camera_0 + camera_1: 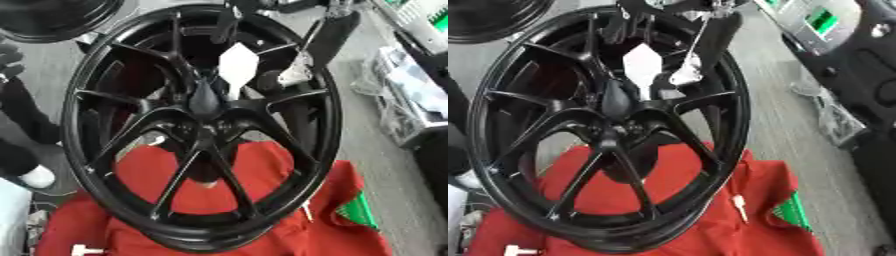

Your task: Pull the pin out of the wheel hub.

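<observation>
The black wheel hub [206,125] stood tilted over a red cloth [219,200], filling the view. At its centre a dark rounded shape [206,97] was possibly the pin or a hand on it; which could not be told. Neither hand's fingers could be identified. Judged rigid and heavy, the hub should resist a straight pull on the pin's head.

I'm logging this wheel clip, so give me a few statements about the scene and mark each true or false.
1. The wheel is black with spokes. True.
2. A blue cloth lies beneath it. False: the cloth is red.
3. A white tag shows near the hub. True.
4. The wheel lies flat on bare floor. False: it stands tilted over the cloth.
5. A second dark wheel shows in the upper left corner. True.
</observation>
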Action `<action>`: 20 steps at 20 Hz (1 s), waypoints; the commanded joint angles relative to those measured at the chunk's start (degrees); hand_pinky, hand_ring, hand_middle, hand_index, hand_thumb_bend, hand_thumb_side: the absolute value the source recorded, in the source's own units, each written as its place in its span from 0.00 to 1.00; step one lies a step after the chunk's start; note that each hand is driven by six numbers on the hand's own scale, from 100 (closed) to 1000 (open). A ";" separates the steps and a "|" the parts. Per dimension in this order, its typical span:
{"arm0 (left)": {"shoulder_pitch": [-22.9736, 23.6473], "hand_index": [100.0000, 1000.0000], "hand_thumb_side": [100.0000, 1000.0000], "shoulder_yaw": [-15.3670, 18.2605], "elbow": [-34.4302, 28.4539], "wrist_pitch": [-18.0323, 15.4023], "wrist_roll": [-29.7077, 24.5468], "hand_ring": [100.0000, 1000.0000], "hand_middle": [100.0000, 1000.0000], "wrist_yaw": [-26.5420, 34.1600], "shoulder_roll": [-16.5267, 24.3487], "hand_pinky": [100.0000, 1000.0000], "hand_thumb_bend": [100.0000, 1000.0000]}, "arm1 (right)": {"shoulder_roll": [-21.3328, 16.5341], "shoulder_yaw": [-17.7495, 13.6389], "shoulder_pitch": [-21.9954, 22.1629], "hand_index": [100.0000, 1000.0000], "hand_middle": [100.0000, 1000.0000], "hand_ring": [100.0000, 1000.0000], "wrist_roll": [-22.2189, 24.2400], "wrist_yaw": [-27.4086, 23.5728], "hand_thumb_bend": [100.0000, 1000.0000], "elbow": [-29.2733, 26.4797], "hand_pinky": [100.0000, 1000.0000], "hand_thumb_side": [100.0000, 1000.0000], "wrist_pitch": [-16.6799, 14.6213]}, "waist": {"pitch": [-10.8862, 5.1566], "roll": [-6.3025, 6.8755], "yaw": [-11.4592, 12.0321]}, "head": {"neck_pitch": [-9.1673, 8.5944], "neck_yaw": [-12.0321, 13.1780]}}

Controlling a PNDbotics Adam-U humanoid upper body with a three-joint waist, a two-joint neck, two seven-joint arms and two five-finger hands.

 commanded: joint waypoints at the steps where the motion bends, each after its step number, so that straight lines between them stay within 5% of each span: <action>1: -0.72 0.74 0.78 0.64 -0.78 0.00 0.15 0.74 0.61 0.21 1.48 0.81 0.00 | -0.10 -1.30 -0.78 0.86 0.74 0.77 4.93 0.75 0.28 0.37 0.81 0.19 -5.17 | -1.33 0.05 0.22 | -0.62 -0.16; 20: -1.50 0.74 0.77 0.72 -1.26 0.21 0.35 0.74 0.60 0.34 0.60 0.81 0.00 | 1.71 -1.61 -0.25 0.81 0.71 0.76 4.17 4.93 0.26 5.79 0.80 0.15 -7.18 | -0.77 0.26 1.50 | -1.11 -1.24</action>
